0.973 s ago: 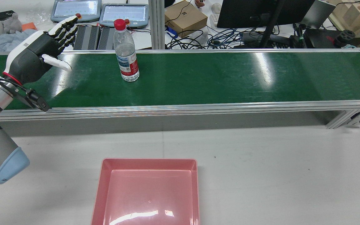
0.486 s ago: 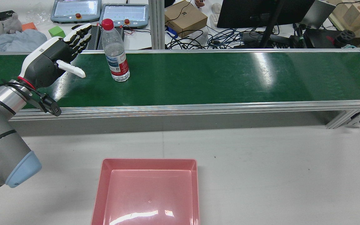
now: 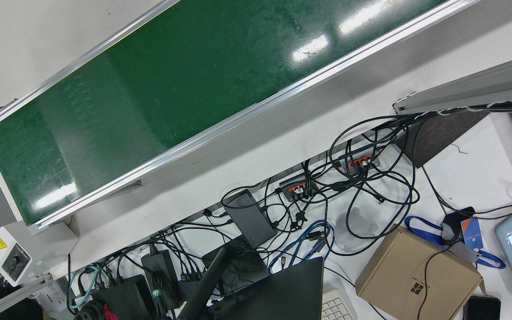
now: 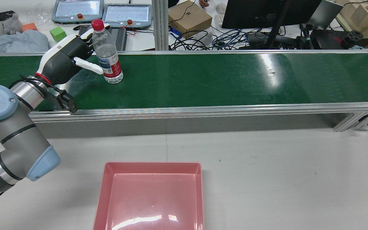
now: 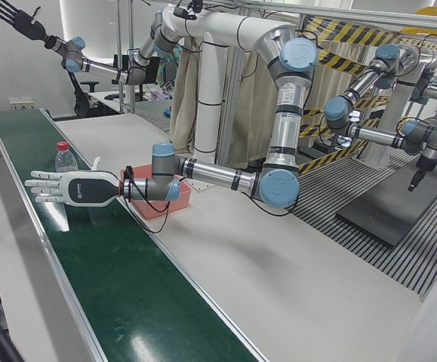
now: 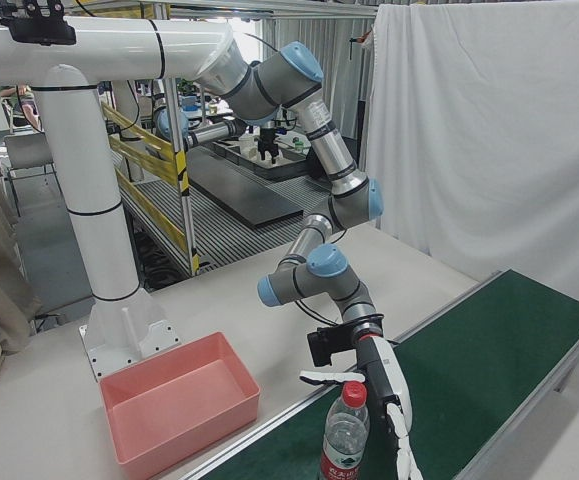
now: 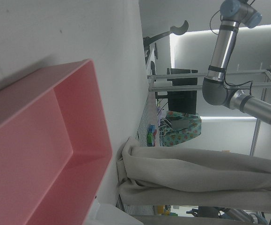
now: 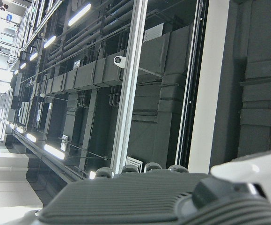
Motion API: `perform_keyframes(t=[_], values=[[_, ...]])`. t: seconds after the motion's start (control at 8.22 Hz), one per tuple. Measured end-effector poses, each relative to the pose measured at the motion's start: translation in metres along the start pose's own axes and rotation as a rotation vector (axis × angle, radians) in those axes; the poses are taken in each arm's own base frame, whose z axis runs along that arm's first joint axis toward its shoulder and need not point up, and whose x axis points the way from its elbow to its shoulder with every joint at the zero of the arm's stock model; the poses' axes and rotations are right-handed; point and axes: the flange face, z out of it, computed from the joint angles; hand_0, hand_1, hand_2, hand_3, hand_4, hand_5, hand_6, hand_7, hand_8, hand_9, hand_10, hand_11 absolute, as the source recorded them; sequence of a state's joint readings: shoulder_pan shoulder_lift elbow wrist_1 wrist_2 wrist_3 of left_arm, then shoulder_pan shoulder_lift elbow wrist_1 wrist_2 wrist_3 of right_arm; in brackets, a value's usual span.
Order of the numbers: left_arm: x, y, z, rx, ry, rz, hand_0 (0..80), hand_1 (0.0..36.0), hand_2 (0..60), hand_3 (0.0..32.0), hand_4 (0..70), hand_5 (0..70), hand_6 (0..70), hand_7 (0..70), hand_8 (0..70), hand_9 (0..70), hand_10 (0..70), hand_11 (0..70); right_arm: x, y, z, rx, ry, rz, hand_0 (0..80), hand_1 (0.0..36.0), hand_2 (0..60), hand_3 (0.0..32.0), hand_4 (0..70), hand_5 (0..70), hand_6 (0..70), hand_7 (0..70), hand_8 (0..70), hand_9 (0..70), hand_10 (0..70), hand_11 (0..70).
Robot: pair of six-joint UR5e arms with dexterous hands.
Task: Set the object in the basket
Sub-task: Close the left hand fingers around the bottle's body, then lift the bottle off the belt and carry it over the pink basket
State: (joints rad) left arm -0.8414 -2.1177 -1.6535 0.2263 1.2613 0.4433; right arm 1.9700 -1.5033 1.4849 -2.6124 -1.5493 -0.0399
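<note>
Green belt: bottle upright, cap up; left hand open beside.

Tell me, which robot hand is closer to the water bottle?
The left hand. It is open right beside the water bottle on the green conveyor belt, with fingers on either side of it. The right hand is raised high in the air, far from the bottle.

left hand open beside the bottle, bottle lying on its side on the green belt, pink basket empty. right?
Not quite. The bottle is standing upright on the green belt, red cap on top, as the rear view shows. The rest holds: the left hand is open beside it, fingers spread, and the pink basket has nothing in it.
</note>
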Motion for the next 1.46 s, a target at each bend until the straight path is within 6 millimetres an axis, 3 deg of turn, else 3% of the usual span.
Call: perform_keyframes(t=[0.12, 0.24, 0.36, 0.49, 0.61, 0.85, 0.97, 1.22, 1.46], values=[[-0.002, 0.001, 0.007, 0.001, -0.001, 0.001, 57.1, 11.5, 0.0, 0.0, 3.8, 26.2, 4.8, 3.3, 12.1, 13.6, 7.2, 12.2, 0.000, 0.000, 0.000, 0.000, 0.000, 0.000, 0.0, 0.0, 0.0, 0.0, 0.0, 0.0, 0.0, 0.0, 0.0, 0.0, 0.0, 0.0], [-0.001, 0.000, 0.011, 0.003, 0.000, 0.001, 64.6, 28.1, 18.7, 0.0, 3.8, 50.1, 13.6, 27.6, 30.7, 40.4, 27.9, 42.5, 0.000, 0.000, 0.000, 0.000, 0.000, 0.000, 0.0, 0.0, 0.0, 0.0, 0.0, 0.0, 0.0, 0.0, 0.0, 0.0, 0.0, 0.0], [0.001, -0.001, 0.011, 0.014, 0.000, 0.004, 71.4, 29.6, 47.4, 0.0, 34.8, 70.0, 45.0, 70.0, 70.0, 70.0, 68.4, 70.0, 0.000, 0.000, 0.000, 0.000, 0.000, 0.000, 0.0, 0.0, 0.0, 0.0, 0.0, 0.0, 0.0, 0.0, 0.0, 0.0, 0.0, 0.0], [0.006, -0.004, 0.010, 0.040, 0.000, 0.014, 69.0, 26.5, 60.0, 0.0, 70.0, 70.0, 70.0, 70.0, 70.0, 70.0, 70.0, 70.0, 0.000, 0.000, 0.000, 0.000, 0.000, 0.000, 0.0, 0.0, 0.0, 0.0, 0.0, 0.0, 0.0, 0.0, 0.0, 0.0, 0.0, 0.0], [0.018, -0.009, 0.009, 0.077, 0.003, 0.031, 80.0, 35.2, 60.0, 0.0, 70.0, 70.0, 70.0, 70.0, 70.0, 70.0, 70.0, 70.0, 0.000, 0.000, 0.000, 0.001, -0.001, 0.000, 0.0, 0.0, 0.0, 0.0, 0.0, 0.0, 0.0, 0.0, 0.0, 0.0, 0.0, 0.0], [0.042, -0.005, 0.009, 0.104, 0.020, 0.047, 80.0, 33.2, 60.0, 0.0, 70.0, 70.0, 70.0, 70.0, 70.0, 70.0, 70.0, 70.0, 0.000, 0.000, 0.000, 0.000, -0.001, 0.000, 0.0, 0.0, 0.0, 0.0, 0.0, 0.0, 0.0, 0.0, 0.0, 0.0, 0.0, 0.0], [0.051, 0.009, 0.006, 0.093, 0.027, 0.043, 80.0, 30.2, 60.0, 0.0, 70.0, 70.0, 70.0, 70.0, 70.0, 70.0, 70.0, 70.0, 0.000, 0.000, 0.000, 0.000, -0.001, 0.000, 0.0, 0.0, 0.0, 0.0, 0.0, 0.0, 0.0, 0.0, 0.0, 0.0, 0.0, 0.0], [0.060, 0.051, -0.006, 0.052, 0.024, 0.029, 79.3, 24.6, 60.0, 0.0, 70.0, 70.0, 70.0, 70.0, 70.0, 70.0, 70.0, 70.0, -0.001, 0.000, 0.000, 0.000, -0.001, 0.000, 0.0, 0.0, 0.0, 0.0, 0.0, 0.0, 0.0, 0.0, 0.0, 0.0, 0.0, 0.0], [0.033, 0.110, -0.030, -0.015, -0.035, -0.015, 73.6, 22.7, 53.6, 0.0, 70.0, 70.0, 70.0, 70.0, 70.0, 70.0, 70.0, 70.0, -0.001, 0.000, 0.000, 0.000, -0.001, -0.001, 0.0, 0.0, 0.0, 0.0, 0.0, 0.0, 0.0, 0.0, 0.0, 0.0, 0.0, 0.0]])
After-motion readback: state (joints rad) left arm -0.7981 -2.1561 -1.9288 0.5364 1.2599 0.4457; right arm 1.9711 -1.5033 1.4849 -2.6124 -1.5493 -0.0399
